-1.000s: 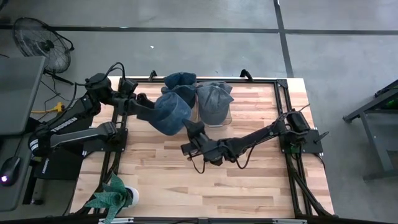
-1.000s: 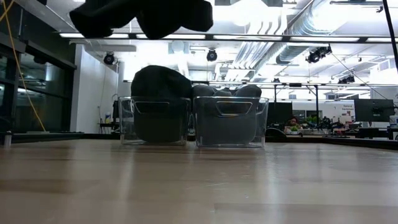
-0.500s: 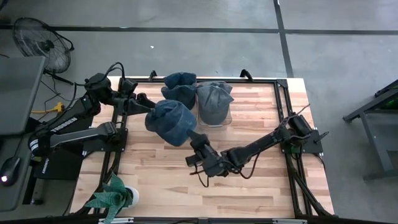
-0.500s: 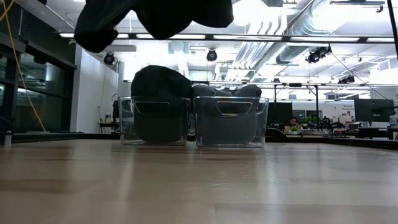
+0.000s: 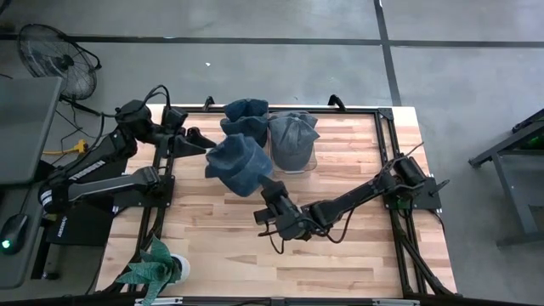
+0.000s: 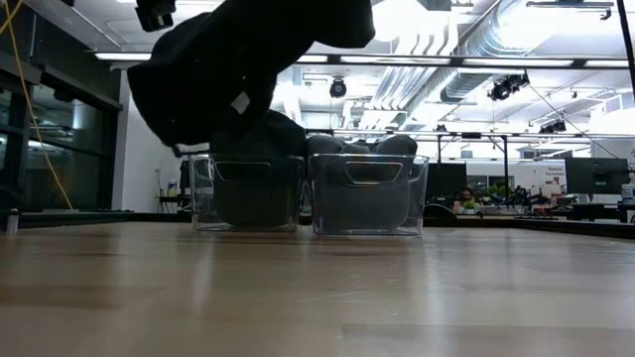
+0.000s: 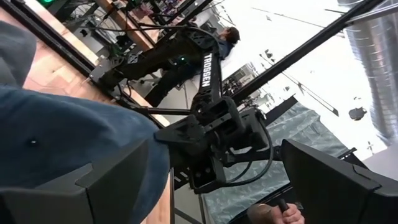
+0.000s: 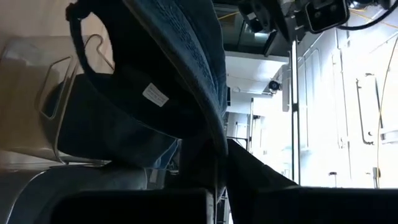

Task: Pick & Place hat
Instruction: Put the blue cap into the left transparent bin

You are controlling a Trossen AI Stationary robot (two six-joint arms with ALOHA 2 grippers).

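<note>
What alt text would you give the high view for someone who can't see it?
Seen from above, the right gripper holds a blue denim hat above the wooden table, in front of two clear bins that each contain a hat. The left gripper is open beside the held hat, clear of it.

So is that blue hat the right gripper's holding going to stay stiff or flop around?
Probably floppy: the blue hat droops from the right gripper, pinched at one edge. Likely light, since a small pinch carries it. Its soft denim should not slip easily.
</note>
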